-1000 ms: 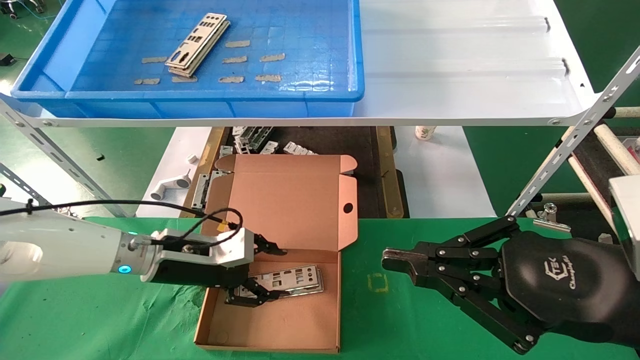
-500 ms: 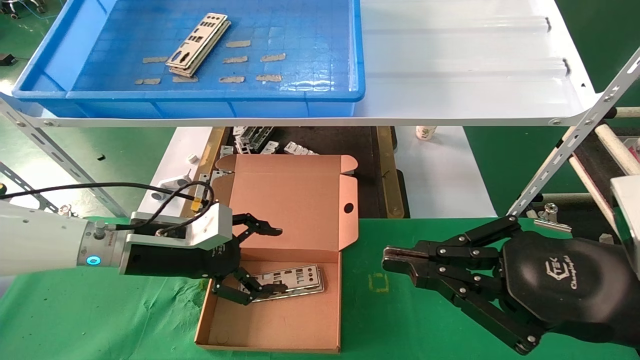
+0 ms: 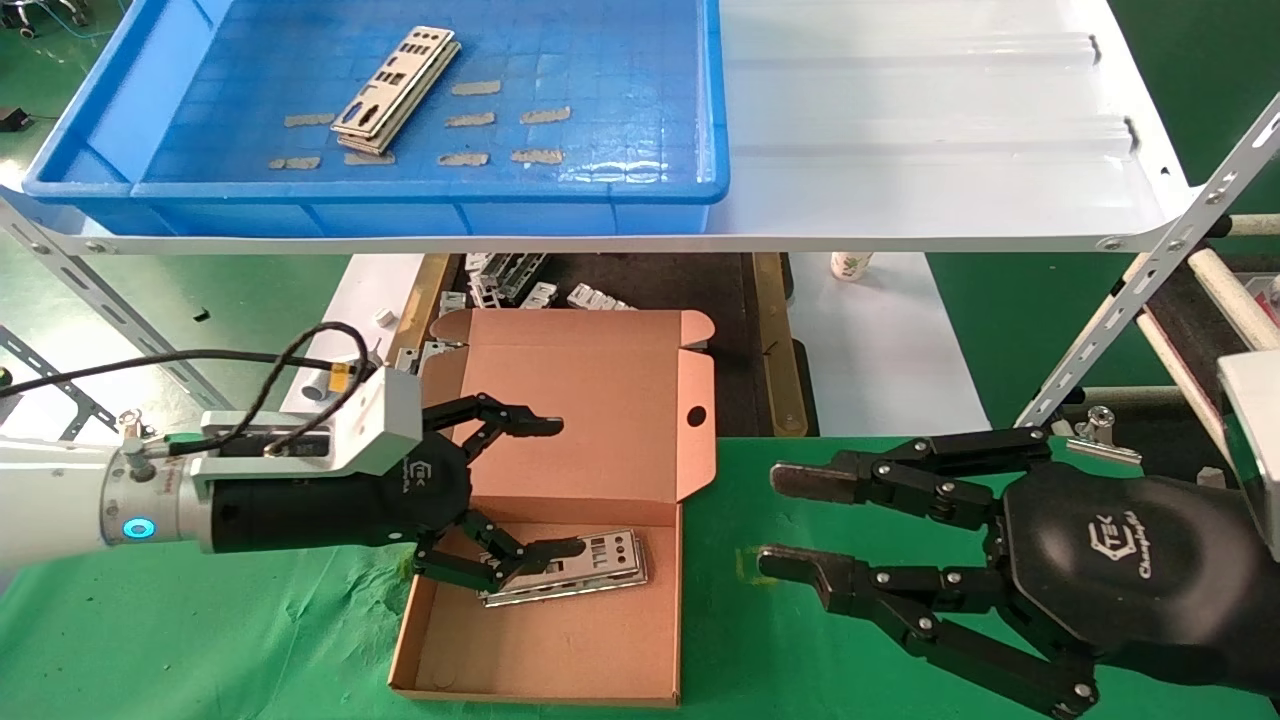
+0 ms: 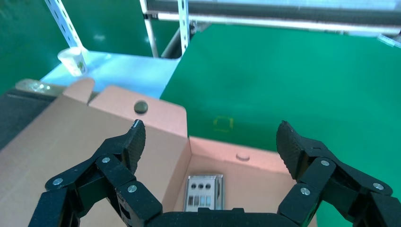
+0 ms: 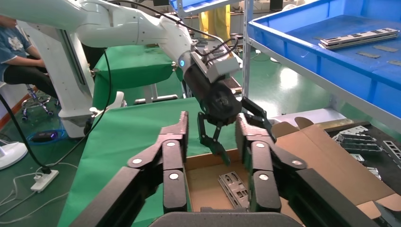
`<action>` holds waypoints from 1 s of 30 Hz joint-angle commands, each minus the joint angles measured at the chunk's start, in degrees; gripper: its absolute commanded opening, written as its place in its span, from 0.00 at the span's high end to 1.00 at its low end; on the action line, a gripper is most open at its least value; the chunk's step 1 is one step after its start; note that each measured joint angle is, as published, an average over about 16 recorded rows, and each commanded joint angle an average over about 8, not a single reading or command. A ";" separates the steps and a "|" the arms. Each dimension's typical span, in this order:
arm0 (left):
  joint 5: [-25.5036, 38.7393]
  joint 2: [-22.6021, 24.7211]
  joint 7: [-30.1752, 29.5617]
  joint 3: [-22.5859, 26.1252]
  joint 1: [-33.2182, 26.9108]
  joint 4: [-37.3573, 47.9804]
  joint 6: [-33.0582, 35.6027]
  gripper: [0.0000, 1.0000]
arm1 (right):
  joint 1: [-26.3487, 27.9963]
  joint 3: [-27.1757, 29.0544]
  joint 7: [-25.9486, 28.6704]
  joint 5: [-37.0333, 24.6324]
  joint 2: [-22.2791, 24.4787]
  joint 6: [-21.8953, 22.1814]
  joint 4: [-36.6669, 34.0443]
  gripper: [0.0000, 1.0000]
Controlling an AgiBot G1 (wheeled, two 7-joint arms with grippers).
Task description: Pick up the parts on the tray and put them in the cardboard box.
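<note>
A stack of silver punched plates (image 3: 397, 88) lies in the blue tray (image 3: 420, 185) on the white shelf. The open cardboard box (image 3: 560, 620) sits on the green cloth, and silver plates (image 3: 575, 566) lie flat inside it; they also show in the left wrist view (image 4: 203, 194) and the right wrist view (image 5: 234, 188). My left gripper (image 3: 540, 485) is open and empty, raised over the box's left part above the plates. My right gripper (image 3: 785, 525) is open and empty, hovering to the right of the box.
The box lid (image 3: 590, 400) stands open toward the back, with a round hole. White and metal brackets (image 3: 510, 280) lie on the dark surface under the shelf. Slanted shelf struts (image 3: 1130, 300) stand at the right and left. A small cup (image 3: 850, 264) stands behind.
My left gripper let go of the plate, pulled back to the left and rose; the plate now lies in the box. My right gripper's jaws opened wide.
</note>
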 commanded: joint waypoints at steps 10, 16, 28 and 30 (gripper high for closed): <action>-4.76 -4.96 -7.49 -5.60 5.32 -11.74 0.26 0.00 | 0.00 0.00 0.00 0.00 0.00 0.00 0.00 0.00; -7.36 -7.68 -11.60 -8.67 8.23 -18.16 0.40 0.00 | 0.00 0.00 0.00 0.00 0.00 0.00 0.00 0.00; -12.57 -13.12 -19.81 -14.80 14.06 -31.02 0.69 0.00 | 0.00 0.00 0.00 0.00 0.00 0.00 0.00 0.00; -13.43 -14.01 -21.16 -15.81 15.02 -33.14 0.74 0.00 | 0.00 0.00 0.00 0.00 0.00 0.00 0.00 0.00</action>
